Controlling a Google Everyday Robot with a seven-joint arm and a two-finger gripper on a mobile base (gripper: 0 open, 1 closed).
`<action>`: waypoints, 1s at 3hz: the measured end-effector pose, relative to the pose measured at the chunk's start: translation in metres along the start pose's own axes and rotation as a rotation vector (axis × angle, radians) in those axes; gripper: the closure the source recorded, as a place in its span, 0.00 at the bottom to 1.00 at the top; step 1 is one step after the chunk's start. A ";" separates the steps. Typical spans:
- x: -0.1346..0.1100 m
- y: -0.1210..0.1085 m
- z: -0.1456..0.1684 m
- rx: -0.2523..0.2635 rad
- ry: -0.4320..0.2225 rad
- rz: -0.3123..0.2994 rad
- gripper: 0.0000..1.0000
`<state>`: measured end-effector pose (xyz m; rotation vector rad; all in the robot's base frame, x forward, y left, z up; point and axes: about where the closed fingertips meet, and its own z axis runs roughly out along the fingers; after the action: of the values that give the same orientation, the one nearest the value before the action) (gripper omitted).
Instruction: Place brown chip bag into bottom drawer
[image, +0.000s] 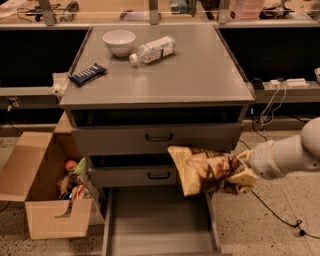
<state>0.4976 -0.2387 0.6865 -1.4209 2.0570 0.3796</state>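
Item 1: gripper (240, 174), cream-coloured, on a pale arm entering from the right edge, positioned in front of the cabinet's right side at the height of the middle drawer; its fingers are clamped on the right end of item 2. Item 2: brown chip bag (202, 170), crinkled foil, dark brown with a tan-yellow end pointing left and downward, held in the air in front of the middle drawer's right half and above the right part of item 3, not touching it (pale lettering on the bag, not legible). Item 3: bottom drawer (160, 225), grey metal, pulled out, flat tray interior showing. Item 4: middle drawer (132, 176), grey, black handle, pulled slightly out. Item 5: top drawer (155, 137), grey, black handle, slightly out with a dark gap above it. Item 6: cabinet top (200, 75), flat grey surface. Item 7: white bowl (119, 41), upright, rear left of the top. Item 8: plastic bottle (152, 50), clear, lying on its side just right of the bowl, white cap toward the front left; label pale with dark print, unreadable. Item 9: candy bar wrapper (88, 74), dark blue, near the left edge; no text readable. Item 10: cardboard box (40, 200), open, on the floor left of the cabinet, holding mixed items including something round and orange. Item 11: black cable (280, 220), on the speckled floor, right.
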 end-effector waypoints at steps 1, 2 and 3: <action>0.051 0.018 0.044 -0.054 0.015 0.119 1.00; 0.051 0.018 0.045 -0.054 0.015 0.119 1.00; 0.074 0.023 0.078 -0.060 0.069 0.153 1.00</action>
<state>0.4832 -0.2427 0.5776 -1.3318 2.2343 0.4643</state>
